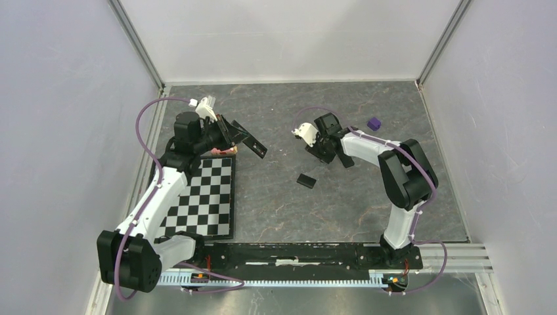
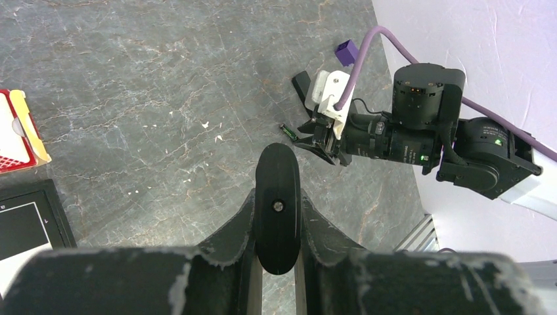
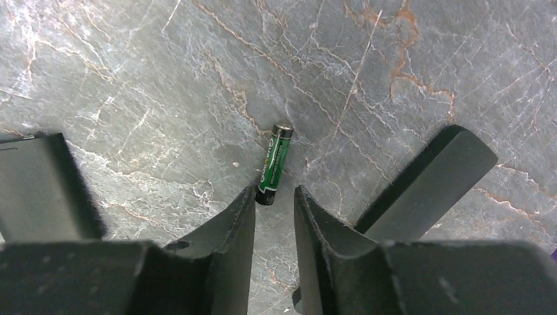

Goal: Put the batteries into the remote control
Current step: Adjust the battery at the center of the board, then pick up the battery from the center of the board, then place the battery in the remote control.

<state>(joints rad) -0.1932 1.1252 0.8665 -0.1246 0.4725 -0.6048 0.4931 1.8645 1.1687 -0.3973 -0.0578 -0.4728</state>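
A black-and-white checkerboard mat (image 1: pixel 203 197) lies flat on the left side of the dark grey, marble-patterned tabletop (image 1: pixel 276 210). Just past the mat's far edge sits a small red-and-cream flat object (image 2: pixel 16 128), partly cut off in the left wrist view; what it is cannot be told. A small purple cube (image 1: pixel 374 123) rests well apart from both, toward the far right corner. Plain white panel walls (image 1: pixel 282 33) enclose the table on three sides.

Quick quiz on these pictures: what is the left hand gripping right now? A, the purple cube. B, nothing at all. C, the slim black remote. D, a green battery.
C: in the left wrist view the black remote sits clamped in the left hand, while the green battery lies on the table just beyond the right hand.
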